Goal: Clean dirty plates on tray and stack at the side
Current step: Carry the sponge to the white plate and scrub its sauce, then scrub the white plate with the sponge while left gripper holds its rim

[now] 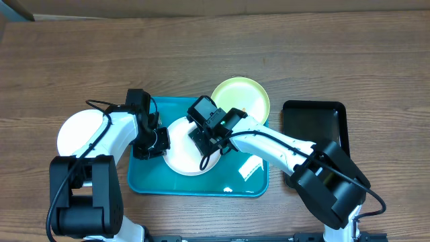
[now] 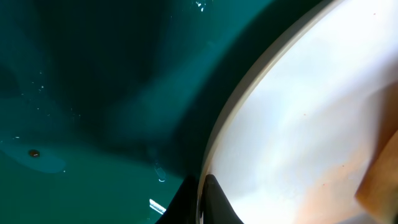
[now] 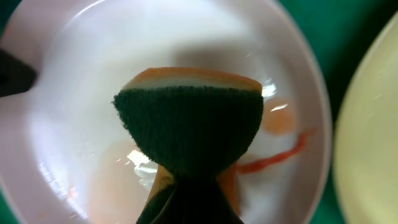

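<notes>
Sponge (image 3: pixel 189 127) fills the right wrist view, green scouring face toward the lens and orange layer behind it. The right gripper (image 3: pixel 186 202) is clamped narrow on its lower end.

Below it is the middle white plate (image 3: pixel 74 93), which lies in the teal tray (image 1: pixel 201 187) about centre. Whether the sponge touches the plate or only hangs just over it, I cannot tell.

Key relation: the orange-red sauce streak (image 3: pixel 273 158) lies to the right of the sponge in the wrist view, toward the green plate's side. Its long axis slants up to the right. A paler orange smear sits low, partly hidden behind the sponge. My judgement is that the next wipe has to travel sideways toward that streak. The plate is round, so it gives no axis of its own.

The left gripper (image 1: pixel 153 141) is at the same plate's left rim. In the left wrist view its fingertips (image 2: pixel 214 199) look pinched narrow on the rim, apparently steadying it. The right arm is the nearer one for wiping, and the left one anchors.

Counts:
- Plates, three: the middle white plate, the green plate (image 1: pixel 240 95) at the tray's upper right corner, overlapping its edge, and the left white plate (image 1: pixel 77 128) on the table just beside the tray, partly under the left arm.
- Teal tray, one.
- Black tray (image 1: pixel 314 124), one, off to the right.
- Sponge, one.
</notes>
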